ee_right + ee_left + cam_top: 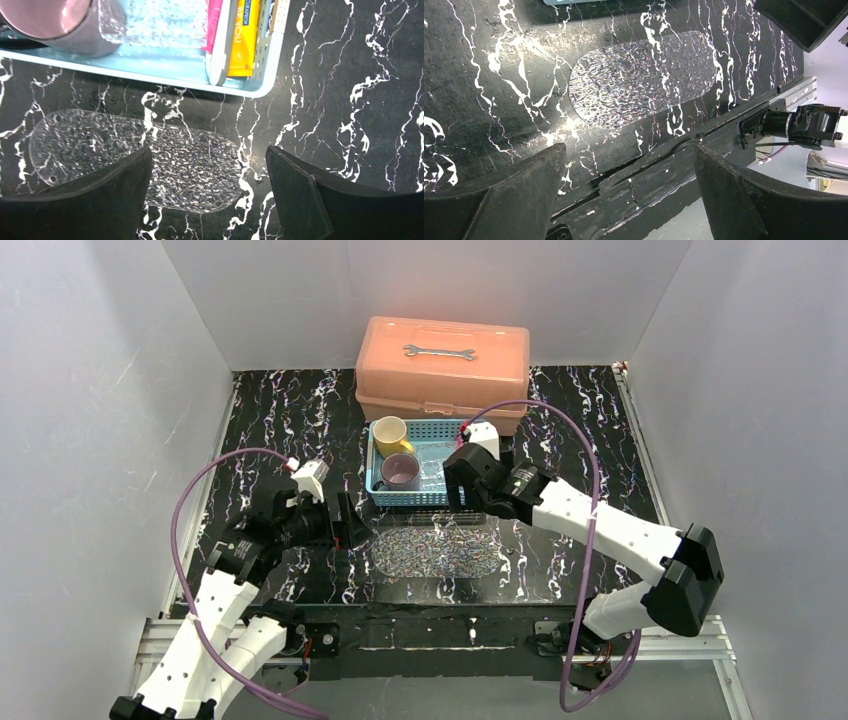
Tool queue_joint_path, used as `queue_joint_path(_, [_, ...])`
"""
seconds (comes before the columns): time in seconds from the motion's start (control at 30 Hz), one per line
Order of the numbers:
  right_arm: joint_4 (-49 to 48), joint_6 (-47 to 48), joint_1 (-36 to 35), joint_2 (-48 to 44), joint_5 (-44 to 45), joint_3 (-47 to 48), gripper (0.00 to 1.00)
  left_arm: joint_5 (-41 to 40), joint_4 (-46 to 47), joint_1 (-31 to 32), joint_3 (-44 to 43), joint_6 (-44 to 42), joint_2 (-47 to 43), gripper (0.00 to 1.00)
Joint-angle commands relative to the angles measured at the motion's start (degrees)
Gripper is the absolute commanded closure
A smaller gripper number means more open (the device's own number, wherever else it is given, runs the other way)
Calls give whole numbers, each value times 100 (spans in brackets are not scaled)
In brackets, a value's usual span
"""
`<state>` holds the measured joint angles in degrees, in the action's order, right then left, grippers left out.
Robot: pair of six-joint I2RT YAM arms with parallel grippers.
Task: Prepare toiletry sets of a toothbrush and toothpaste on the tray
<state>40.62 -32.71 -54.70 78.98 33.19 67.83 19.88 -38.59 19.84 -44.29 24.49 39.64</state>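
The clear glittery tray [437, 545] lies flat on the black marbled table, with nothing on it, also shown in the left wrist view [644, 75] and the right wrist view [100, 145]. Behind it, a light-blue mesh basket [440, 498] holds a magenta toothpaste tube [215, 22], a yellow toothpaste tube [244, 37] and a pale toothbrush [221, 50] between them, lined up along its right side. My right gripper [208, 152] hangs open above the tray's right end, just in front of the basket. To the left of the tray my left gripper [628, 150] is open and holds nothing.
The basket also holds a purple mug [401, 473], a yellow mug [392, 435] and a clear glittery piece [160, 20]. A salmon-pink toolbox [442, 360] with a wrench [439, 351] on its lid stands behind the basket. White walls close in three sides.
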Motion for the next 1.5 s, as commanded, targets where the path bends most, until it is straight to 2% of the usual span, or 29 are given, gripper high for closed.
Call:
queue_joint_path(0.0, [-19, 187, 29, 197, 53, 529, 11, -97, -43, -1, 44, -42, -109, 2])
queue_joint_path(0.53, [-300, 318, 46, 1488, -171, 1918, 40, -254, -87, 3, 35, -30, -246, 1])
queue_joint_path(0.67, [-265, 339, 132, 1840, -53, 2188, 42, -250, -89, -6, 35, -32, -249, 1])
queue_joint_path(1.0, [-569, 277, 500, 2450, -447, 2370, 50, -212, -87, -1, 26, -41, -231, 0])
queue_joint_path(1.47, [-764, 246, 779, 2978, -777, 2568, 54, -230, -90, -1, 28, -41, -193, 1])
